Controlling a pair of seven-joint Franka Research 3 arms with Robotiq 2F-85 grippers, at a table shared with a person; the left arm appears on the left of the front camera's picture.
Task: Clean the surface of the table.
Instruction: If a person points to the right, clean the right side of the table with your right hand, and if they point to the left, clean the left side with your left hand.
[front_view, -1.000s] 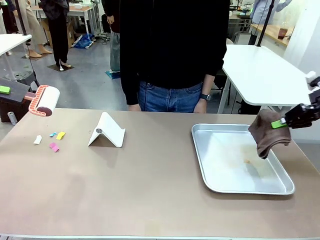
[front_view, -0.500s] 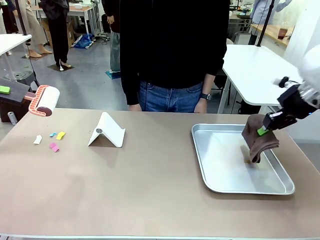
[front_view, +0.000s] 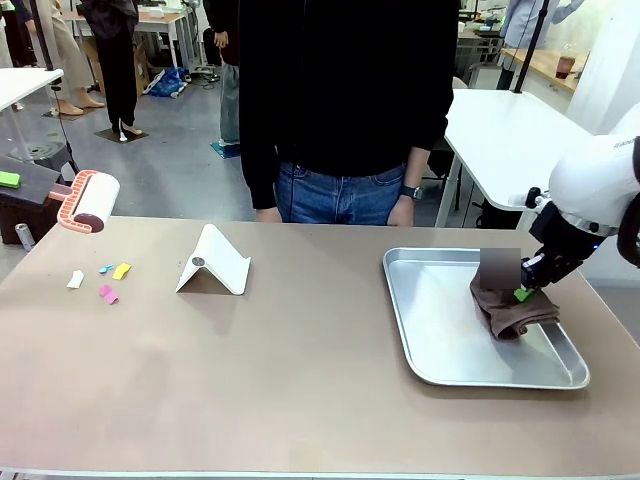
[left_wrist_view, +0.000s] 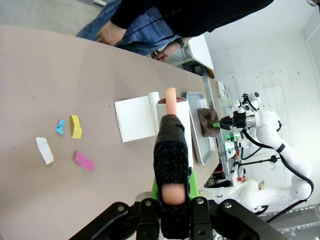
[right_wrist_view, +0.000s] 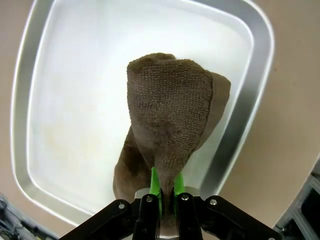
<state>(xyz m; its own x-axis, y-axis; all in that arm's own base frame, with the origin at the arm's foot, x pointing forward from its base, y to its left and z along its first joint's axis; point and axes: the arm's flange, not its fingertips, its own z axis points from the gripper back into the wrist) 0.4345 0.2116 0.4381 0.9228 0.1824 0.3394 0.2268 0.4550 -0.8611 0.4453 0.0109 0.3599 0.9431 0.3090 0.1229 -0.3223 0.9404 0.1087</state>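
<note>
The taupe table (front_view: 300, 390) spans the front view. My right gripper (front_view: 526, 291) is shut on a brown cloth (front_view: 505, 308), whose lower part rests in the silver tray (front_view: 430, 372) at the right; in the right wrist view the cloth (right_wrist_view: 167, 130) hangs from the green pads over the tray (right_wrist_view: 250, 115). My left gripper (left_wrist_view: 172, 199) is shut on the black-wrapped handle of a lint roller (left_wrist_view: 174, 112). That lint roller (front_view: 90, 201) hovers over the table's far left corner. Several coloured paper scraps (front_view: 108, 272) lie below it.
A white folded stand (front_view: 214, 263) sits left of centre. A person in a dark top and jeans (front_view: 340, 150) stands at the far edge. A white-topped table (front_view: 520, 140) stands behind on the right. Much of the near table is bare.
My right gripper has swung left and down, lowering the cloth from above the tray's right rim onto the tray floor. The left gripper and the roller have stayed still.
</note>
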